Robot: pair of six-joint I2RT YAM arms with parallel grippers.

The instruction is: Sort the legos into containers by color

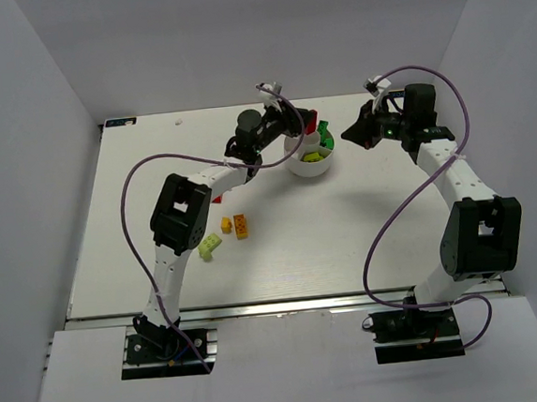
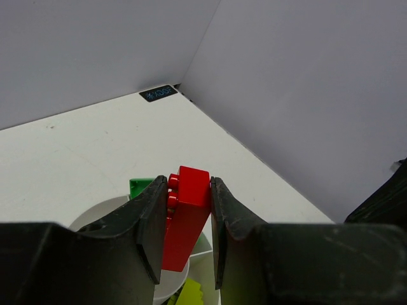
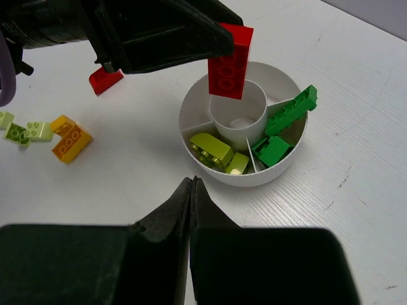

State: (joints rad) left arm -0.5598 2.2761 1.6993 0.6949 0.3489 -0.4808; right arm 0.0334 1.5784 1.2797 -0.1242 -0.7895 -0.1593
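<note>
My left gripper [image 1: 297, 123] is shut on a long red brick [image 2: 187, 216], holding it upright over the round white dish [image 1: 296, 168]. In the right wrist view the red brick [image 3: 230, 60] hangs above the dish's central cup [image 3: 238, 111], which looks empty. One wedge holds lime bricks [image 3: 213, 149]. Another holds dark green bricks [image 3: 289, 114]. My right gripper [image 3: 193, 181] is shut and empty, hovering beside the dish's right side [image 1: 352, 135]. On the table lie a red brick [image 3: 105, 79], two orange-yellow bricks [image 3: 71, 136] and lime bricks [image 3: 22, 131].
The loose bricks [image 1: 241, 225] lie left of the dish, around the left arm's forearm. White walls enclose the table at the back and both sides. A purple cable loops from each arm.
</note>
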